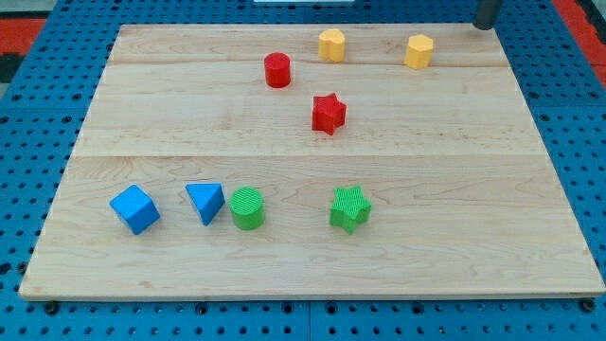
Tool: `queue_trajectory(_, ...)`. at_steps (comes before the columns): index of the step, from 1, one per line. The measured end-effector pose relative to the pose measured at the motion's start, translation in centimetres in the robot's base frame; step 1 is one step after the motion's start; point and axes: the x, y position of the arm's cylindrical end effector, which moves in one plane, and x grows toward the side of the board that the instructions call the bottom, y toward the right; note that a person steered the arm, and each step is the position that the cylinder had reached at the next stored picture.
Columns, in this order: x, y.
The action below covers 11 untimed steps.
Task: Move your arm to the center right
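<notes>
Dark rigid rod, my tip: at the view's top right corner, just off the pale wooden board; stiff, nothing to grasp, no pincer fitted, so no open or closed state to tell. Target: centre right of board, bare wood, reached by sliding toward the view's bottom.
Nearest item: yellow hexagonal plastic block, left of the tip, apart.
Yellow heart-shaped block; red cylinder; red star: upper middle.
Green star, green cylinder, blue triangular prism, blue cube: lower row, well apart from the tip. Blocks judged light, easily nudged.
</notes>
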Motion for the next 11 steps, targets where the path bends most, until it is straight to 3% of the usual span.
queue_trajectory(2, 0.4, 0.6)
queue_trajectory(4, 5.8, 6.4)
queue_trajectory(6, 11.4, -0.6)
queue_trajectory(8, 15.0, -2.1)
queue_trajectory(9, 19.3, -2.9)
queue_trajectory(10, 22.8, -7.7)
queue_trajectory(11, 22.7, -9.5)
